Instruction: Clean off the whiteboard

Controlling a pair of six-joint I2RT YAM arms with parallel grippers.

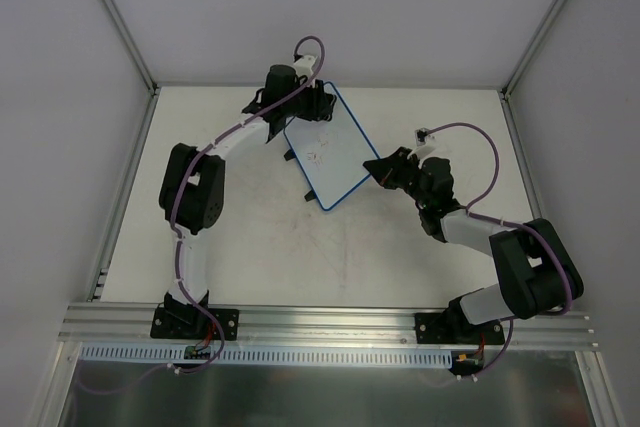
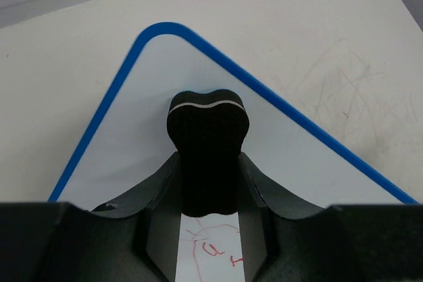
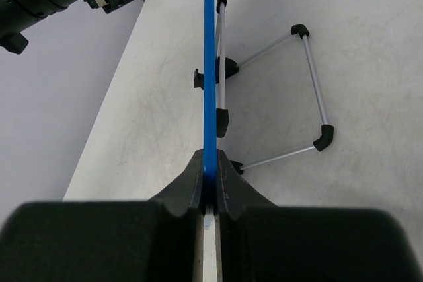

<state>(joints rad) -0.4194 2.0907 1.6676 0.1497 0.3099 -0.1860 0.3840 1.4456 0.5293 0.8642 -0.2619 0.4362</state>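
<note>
Left gripper sat farthest from us, fingers clamped on a black eraser held against the whiteboard near its corner. We saw red scribble, unreadable. Right gripper pinched the board's blue rim. Only the right wrist view showed us the wire stand beside it. Overhead, the board sat mid-table between both grippers.
</note>
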